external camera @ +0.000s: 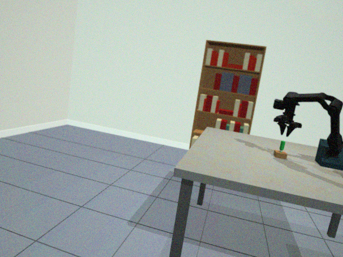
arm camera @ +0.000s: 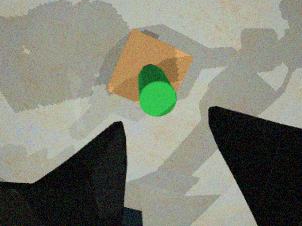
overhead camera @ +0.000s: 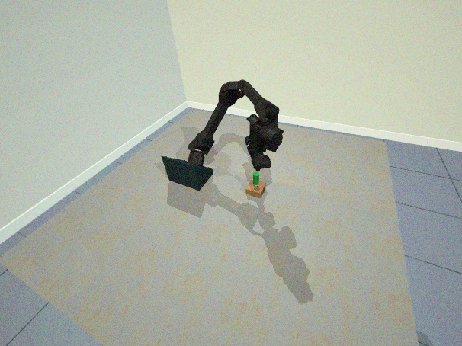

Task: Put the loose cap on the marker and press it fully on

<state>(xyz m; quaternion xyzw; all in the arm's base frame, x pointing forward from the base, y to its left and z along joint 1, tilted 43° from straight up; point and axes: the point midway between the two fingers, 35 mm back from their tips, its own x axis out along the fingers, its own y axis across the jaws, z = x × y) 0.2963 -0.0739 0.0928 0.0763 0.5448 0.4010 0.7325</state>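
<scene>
The green cap (overhead camera: 256, 177) (external camera: 282, 145) (arm camera: 158, 99) sits upright on top of the marker in the holder block (overhead camera: 253, 193) (external camera: 280, 154) (arm camera: 135, 49). The cap hides most of the marker; only a small pale part shows just above the block in the top and exterior views. Whether the cap is fully clicked on cannot be told. My gripper (overhead camera: 259, 168) (external camera: 284, 135) (arm camera: 167, 122) is open and empty, pointing down. Its fingertips are a little above the cap and apart from it. In the wrist view the cap lies just ahead of the gap between the fingers.
The arm's dark teal base (overhead camera: 187, 173) (external camera: 329, 156) stands on the table (overhead camera: 135, 264) (external camera: 229, 165), near the block. The table's near edge shows in the exterior view. A bookcase (external camera: 229, 89) stands against the wall beyond the table.
</scene>
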